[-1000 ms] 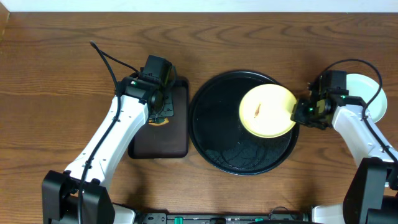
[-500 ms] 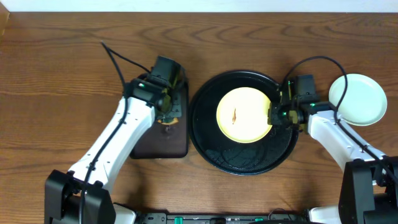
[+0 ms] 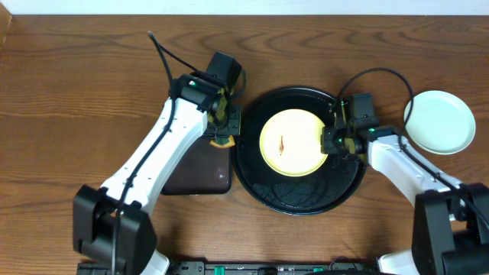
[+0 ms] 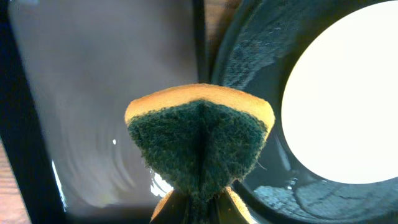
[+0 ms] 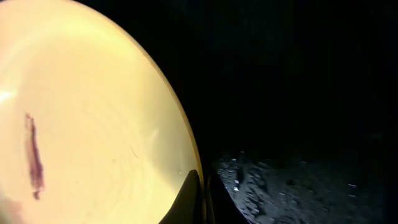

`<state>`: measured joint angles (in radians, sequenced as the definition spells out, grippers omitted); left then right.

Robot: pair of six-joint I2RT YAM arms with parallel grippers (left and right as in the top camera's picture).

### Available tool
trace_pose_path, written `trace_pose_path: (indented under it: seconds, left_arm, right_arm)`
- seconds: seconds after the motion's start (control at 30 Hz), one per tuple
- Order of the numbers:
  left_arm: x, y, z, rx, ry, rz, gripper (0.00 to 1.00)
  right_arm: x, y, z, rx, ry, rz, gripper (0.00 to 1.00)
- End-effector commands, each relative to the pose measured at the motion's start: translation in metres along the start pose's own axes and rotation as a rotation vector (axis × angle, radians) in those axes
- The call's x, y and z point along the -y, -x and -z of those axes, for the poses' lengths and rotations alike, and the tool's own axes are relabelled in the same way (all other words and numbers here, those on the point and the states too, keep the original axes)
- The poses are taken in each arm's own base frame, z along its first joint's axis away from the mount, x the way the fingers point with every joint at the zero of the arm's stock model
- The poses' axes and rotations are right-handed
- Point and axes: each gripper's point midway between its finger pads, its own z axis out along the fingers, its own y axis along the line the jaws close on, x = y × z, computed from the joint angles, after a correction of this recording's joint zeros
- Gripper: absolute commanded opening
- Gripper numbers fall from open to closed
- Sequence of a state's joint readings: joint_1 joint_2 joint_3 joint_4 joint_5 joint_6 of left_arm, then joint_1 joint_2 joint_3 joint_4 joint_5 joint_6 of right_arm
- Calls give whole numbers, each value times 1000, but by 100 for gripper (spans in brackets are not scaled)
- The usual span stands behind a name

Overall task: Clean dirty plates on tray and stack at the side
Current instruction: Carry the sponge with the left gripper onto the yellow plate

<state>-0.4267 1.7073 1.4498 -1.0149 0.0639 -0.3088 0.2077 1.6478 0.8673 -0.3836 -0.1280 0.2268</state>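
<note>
**Yellow plate gripped on the tray, sponge pinched beside it**

From overhead, the yellow plate sits at the middle of the round tray, and the right jaws are closed on its right rim. That view and the right wrist view both show the brown-red smear on it. The left jaws are clamped on a folded sponge, and the left wrist view shows its green side. The sponge hangs over the gap between the rectangular tray and the round one. Only the overhead shows a mint plate on the worktop, right of the tray.
</note>
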Motion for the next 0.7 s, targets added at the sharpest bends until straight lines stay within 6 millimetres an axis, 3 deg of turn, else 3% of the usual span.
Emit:
trace_pose_path:
  seconds: [0.0, 0.17, 0.43, 0.67]
  left_arm:
    - [-15, 1, -20, -39, 103, -20, 7]
    - [2, 4, -41, -62, 45, -28, 8]
    - [76, 23, -51, 94, -123, -149, 7]
    - [124, 0, -67, 83, -151, -261, 7]
  right_arm:
    - [4, -13, -15, -50, -26, 6, 1]
    - [6, -15, -23, -58, -35, 5, 1]
    - [6, -16, -24, -62, -36, 5, 1]
    - [6, -16, -24, -63, -36, 4, 1]
